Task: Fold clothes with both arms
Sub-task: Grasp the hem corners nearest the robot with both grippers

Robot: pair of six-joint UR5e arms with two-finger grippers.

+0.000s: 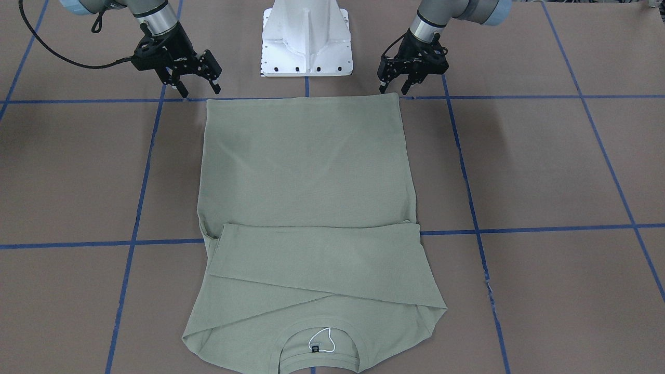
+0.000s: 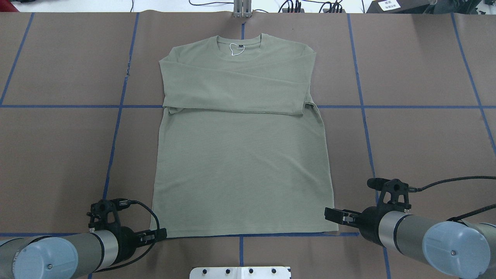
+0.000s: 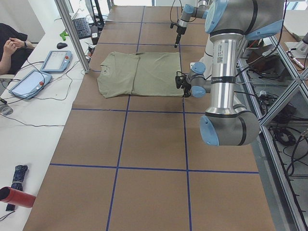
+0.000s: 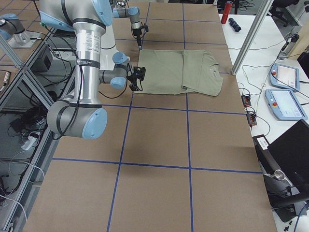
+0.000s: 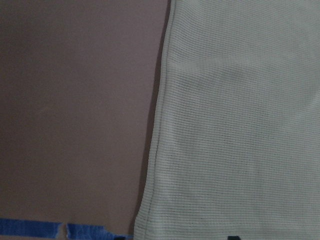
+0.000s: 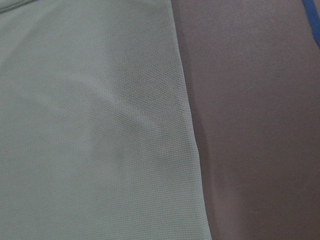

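The pale sage-green shirt (image 1: 306, 171) lies flat on the brown table, neckline and dark tag (image 1: 315, 349) away from the robot, both sleeves folded across the chest (image 2: 236, 87). Its hem lies along the blue tape line nearest the robot. My left gripper (image 1: 394, 91) is open and empty, hovering at the hem corner on my left (image 2: 161, 233). My right gripper (image 1: 201, 92) is open and empty at the other hem corner (image 2: 330, 215). The left wrist view shows the shirt's side edge and hem corner (image 5: 150, 200). The right wrist view shows the other side edge (image 6: 187, 115).
The white pedestal (image 1: 306, 41) stands between the arms, just behind the hem. Blue tape lines (image 1: 519, 228) grid the brown table. A metal post (image 3: 72, 33), tablets (image 3: 55, 60) and a seated operator (image 3: 12, 45) are beyond the far table edge.
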